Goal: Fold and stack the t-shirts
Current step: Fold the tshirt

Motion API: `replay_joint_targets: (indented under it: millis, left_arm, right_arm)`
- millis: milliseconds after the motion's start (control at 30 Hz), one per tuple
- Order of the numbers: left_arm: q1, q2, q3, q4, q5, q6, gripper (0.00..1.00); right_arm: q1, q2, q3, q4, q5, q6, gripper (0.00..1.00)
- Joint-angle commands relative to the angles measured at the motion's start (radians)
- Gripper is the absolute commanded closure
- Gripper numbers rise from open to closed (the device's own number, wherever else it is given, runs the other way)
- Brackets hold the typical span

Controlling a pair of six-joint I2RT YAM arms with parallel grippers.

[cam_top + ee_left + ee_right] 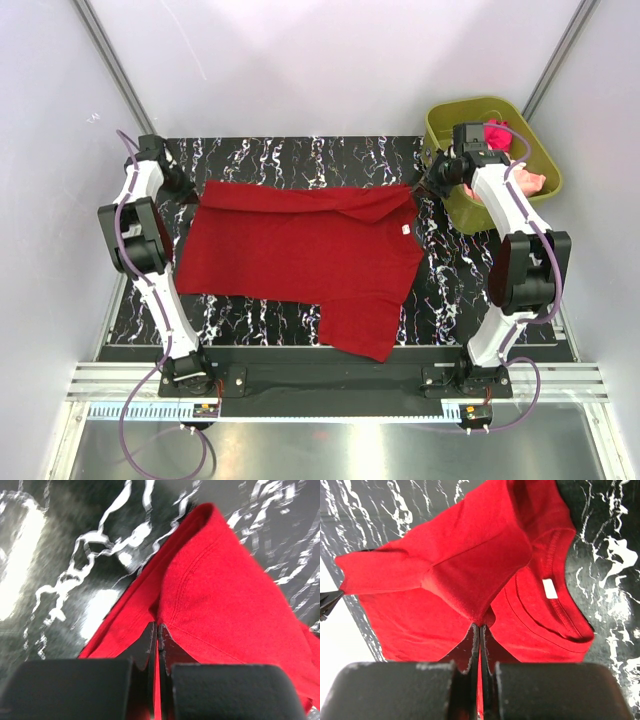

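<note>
Both grippers are clenched on the red shirt (300,250): the left gripper (156,630) pinches cloth at its far left corner, and the right gripper (480,628) pinches a fold at its far right corner, beside the collar. In each wrist view the cloth rises in a peak to the closed fingertips. The shirt lies spread across the middle of the table (455,290), black with white veining, and one sleeve points toward the near edge. A small white label (549,588) shows inside the collar. At the far right corner stands an olive tub (452,207), holding a pink shirt (497,132) and a peach shirt (530,182).
</note>
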Motion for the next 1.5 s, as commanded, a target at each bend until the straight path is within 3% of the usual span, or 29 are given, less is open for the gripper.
replay_joint_targets:
  millis: [0,300,1000,1100,1200,1233,1267,1367,1467]
  left_arm:
    - [0.013,-0.106,-0.042,-0.006,-0.083,0.03,1.0]
    - [0.018,-0.131,-0.13,0.002,-0.094,0.032,1.0]
    - [0.018,-0.043,-0.056,-0.034,-0.141,0.047,1.0]
    - [0.018,-0.045,-0.056,-0.046,-0.184,0.045,0.92]
    - [0.015,-0.069,-0.064,-0.06,-0.248,0.036,0.73]
    - [0.012,-0.103,-0.072,-0.055,-0.274,0.035,0.7]
    - [0.009,-0.118,-0.075,-0.051,-0.284,0.035,0.65]
    - [-0.024,-0.174,-0.084,-0.031,-0.331,0.03,0.58]
    - [-0.062,-0.185,-0.104,0.044,-0.287,0.019,0.59]
  right_arm:
    - [0.002,-0.055,0.01,-0.007,0.017,-0.03,1.0]
    - [0.002,-0.066,-0.021,-0.026,0.017,-0.033,1.0]
    - [0.028,-0.086,-0.189,-0.014,0.009,-0.03,1.0]
    - [0.046,-0.087,-0.203,-0.062,0.035,-0.041,0.99]
    - [0.077,-0.086,-0.209,-0.143,0.122,-0.1,0.88]
    - [0.101,-0.093,-0.206,-0.161,0.16,-0.116,0.73]
    - [0.11,-0.098,-0.197,-0.181,0.217,-0.133,0.66]
    - [0.114,-0.091,-0.141,-0.169,0.282,-0.159,0.49]
    - [0.112,-0.002,-0.02,-0.14,0.284,-0.164,0.44]
